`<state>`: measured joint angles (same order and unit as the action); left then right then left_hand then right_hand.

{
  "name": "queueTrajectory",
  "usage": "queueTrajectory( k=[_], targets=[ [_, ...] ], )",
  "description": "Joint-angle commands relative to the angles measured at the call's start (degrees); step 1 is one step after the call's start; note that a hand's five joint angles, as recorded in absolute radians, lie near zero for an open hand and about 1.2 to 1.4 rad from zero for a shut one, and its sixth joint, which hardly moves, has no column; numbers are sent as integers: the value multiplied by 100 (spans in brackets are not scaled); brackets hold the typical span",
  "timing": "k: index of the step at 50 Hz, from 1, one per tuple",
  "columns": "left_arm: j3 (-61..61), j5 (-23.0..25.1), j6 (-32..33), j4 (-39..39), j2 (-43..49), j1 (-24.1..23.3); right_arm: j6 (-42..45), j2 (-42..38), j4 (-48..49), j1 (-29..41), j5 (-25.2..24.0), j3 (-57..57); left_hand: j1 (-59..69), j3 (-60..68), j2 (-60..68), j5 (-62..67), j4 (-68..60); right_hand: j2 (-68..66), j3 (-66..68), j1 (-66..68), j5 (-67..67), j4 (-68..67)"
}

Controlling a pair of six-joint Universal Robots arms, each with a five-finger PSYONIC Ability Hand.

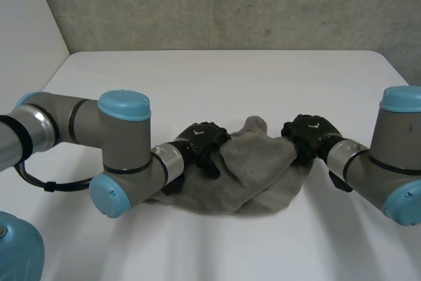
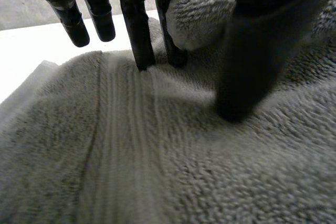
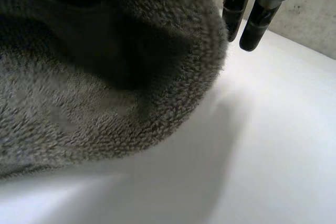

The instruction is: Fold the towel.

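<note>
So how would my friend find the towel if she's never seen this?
Find the white table. On it the black left hand and right hand reach toward each other, and the towel lies between them. It's the one soft thing: grey, fluffy, bunched in a heap.

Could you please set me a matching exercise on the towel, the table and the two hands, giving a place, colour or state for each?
Things:
1. towel
2. table
3. left hand
4. right hand

Descriptions:
A. white
B. at the towel's right edge
C. grey and bunched up
D. straight fingers touching the towel beside its ribbed band

Pairs: 1-C, 2-A, 3-D, 4-B.
</note>
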<state>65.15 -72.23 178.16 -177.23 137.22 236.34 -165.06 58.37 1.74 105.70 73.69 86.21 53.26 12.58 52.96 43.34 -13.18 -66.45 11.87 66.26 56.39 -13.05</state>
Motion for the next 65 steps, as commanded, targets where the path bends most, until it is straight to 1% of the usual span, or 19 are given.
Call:
queueTrajectory(
  k=[1, 10, 18, 22, 24, 26, 27, 29, 31, 34, 39, 49, 51, 56, 57, 58, 59, 60, 65],
  targets=[
    [138, -37, -53, 258, -431, -27, 202, 841, -261, -330, -336, 326, 1980, -258, 2010, 1972, 318, -1309, -187, 1328, 1315, 305],
    [411, -81, -27, 418, -1074, 53, 1562, 1230, -1272, -472, -1260, 573, 2674, -258, 2704, 2666, 318, -1210, -187, 1229, 1216, 305],
    [209, -151, 0, 348, -731, 79, 2285, 642, -1273, -271, -1304, -31, 2674, -258, 2704, 2666, 318, -1159, -187, 1178, 1165, 305],
    [-317, -616, 8, 50, -494, 184, 2233, 509, -983, -67, -1260, -614, 2674, -258, 2704, 2666, 318, -1193, -187, 1212, 1198, 305],
    [-484, -826, 9, -134, -520, 254, 2154, 517, -675, 20, -1120, -948, 2674, -258, 2704, 2666, 318, -1209, -187, 1229, 1215, 305],
    [-652, -1030, 9, -364, -617, 325, 1865, 744, 137, 195, -596, -1472, 2674, -258, 2704, 2666, 318, -1209, -187, 1229, 1215, 305],
    [-766, -1222, 35, -643, -861, 395, 1864, 746, 142, 196, -592, -1475, 2674, -258, 2704, 2666, 318, -1209, -187, 1229, 1215, 305],
    [-793, -1408, 52, -988, -1232, 457, 1453, 1358, 1383, 319, 81, -1729, 2674, -258, 2704, 2666, 318, -1226, -187, 1245, 1232, 305],
    [-654, -1662, 61, -1784, -2089, 579, 1233, 1666, 1947, 354, 302, -1713, 2674, -258, 2704, 2666, 318, -1260, -187, 1279, 1265, 305],
    [-512, -1672, 61, -2078, -2445, 615, 986, 2133, 2383, 425, 305, -1511, 2674, -258, 2704, 2666, 318, -1260, -187, 1279, 1266, 305],
    [741, -1654, 166, -2955, -3656, 685, 976, 2424, 2042, 451, 94, -977, 2674, -258, 2704, 2666, 318, -1176, -187, 1196, 1182, 305],
    [3009, -1383, 1272, -3098, -3948, 843, 1161, 2548, 1320, 363, -610, 819, 2674, -258, 2704, 2666, 318, -1075, -187, 1094, 1081, 305],
    [3382, -1233, 1450, -3098, -3939, 861, 1536, 2557, 1066, 372, -1021, 1580, 2674, -258, 2704, 2666, 318, -1075, -187, 1094, 1081, 305],
    [4102, -942, 1573, -3098, -3913, 879, 2493, 2460, 268, 468, -1391, 2311, 2674, -258, 2704, 2666, 318, -1108, -187, 1127, 1114, 305],
    [4189, -925, 1573, -3080, -3896, 862, 2497, 2460, 265, 469, -1392, 2313, 711, -258, 741, 703, 318, -1109, -187, 1128, 1114, 305],
    [4234, -916, 1573, -3080, -3834, 835, 2775, 2451, -48, 503, -1401, 2400, -2140, -258, -2110, -2148, 318, -1125, -187, 1144, 1131, 305],
    [4234, -916, 1573, -3080, -3834, 835, 2917, 2442, -321, 547, -1427, 2401, -2168, -258, -2138, -2176, 318, -1125, -187, 1145, 1131, 305],
    [4191, -916, 1582, -3054, -3721, 774, 2918, 2442, -324, 548, -1427, 2401, -3401, -258, -3371, -3409, 318, -1125, -187, 1145, 1131, 305],
    [3928, -907, 1556, -2853, -3352, 756, 2875, 2495, -561, 557, -1313, 2172, -4050, -258, -4020, -4058, 318, -1092, -187, 1111, 1097, 305]
  ],
)
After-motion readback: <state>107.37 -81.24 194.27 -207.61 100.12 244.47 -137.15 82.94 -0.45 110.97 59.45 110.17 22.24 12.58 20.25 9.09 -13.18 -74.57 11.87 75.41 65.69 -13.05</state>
